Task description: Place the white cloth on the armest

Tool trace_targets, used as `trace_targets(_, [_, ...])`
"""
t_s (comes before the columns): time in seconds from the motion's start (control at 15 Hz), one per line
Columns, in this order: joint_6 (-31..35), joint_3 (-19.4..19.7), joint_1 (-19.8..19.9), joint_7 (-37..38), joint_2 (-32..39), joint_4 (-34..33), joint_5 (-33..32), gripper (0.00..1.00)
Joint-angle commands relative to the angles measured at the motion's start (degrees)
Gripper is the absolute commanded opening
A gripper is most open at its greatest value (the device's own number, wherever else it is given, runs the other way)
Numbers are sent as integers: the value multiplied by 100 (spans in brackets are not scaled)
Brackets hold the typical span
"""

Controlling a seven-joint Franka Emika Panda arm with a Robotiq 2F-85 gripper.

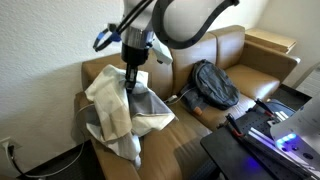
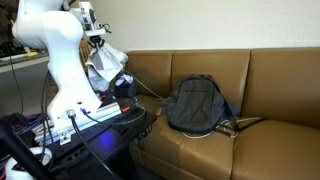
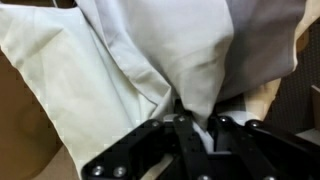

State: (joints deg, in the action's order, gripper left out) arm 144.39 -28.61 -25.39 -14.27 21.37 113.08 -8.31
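Gripper (image 1: 131, 72) is seen clamped on the white cloth (image 1: 115, 108) — creased, pale, with grey-shaded folds — which is gathered between the jaws and hung beneath them over the brown armrest (image 1: 95, 72).

Pale cloth against tan leather.
Creamy white, unpatterned, across the white cloth (image 1: 112, 100); plain grey on the fabric (image 1: 150, 103) with it; warm tan-brown on the sofa (image 2: 275, 85) and its armrest (image 1: 95, 72); charcoal black for the backpack (image 2: 197, 103); glossy white along the robot arm (image 2: 55, 50); matte black at the gripper (image 3: 197, 120).
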Motion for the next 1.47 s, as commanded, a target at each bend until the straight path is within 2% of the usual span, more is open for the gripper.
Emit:
trace_targets(0.0, [-13, 285, -126, -373, 1314, -654, -58, 5])
trace_targets(0.13, [-159, 269, -170, -669, 1953, -1115, -9, 5])
trace_targets(0.33, [-311, 151, -303, -978, 2447, -1650, -90, 5])
trace_targets(0.6, [-215, 26, -451, -1105, 2411, -1869, -127, 5])
trace_targets(0.87, [92, -200, -405, -1309, 2278, -1930, -64, 5])
trace_targets(1.2, [802, -663, -38, -1720, 2352, -2031, 186, 5])
trace_targets(1.4, [762, -1005, 390, -2111, 2635, -2217, 441, 5])
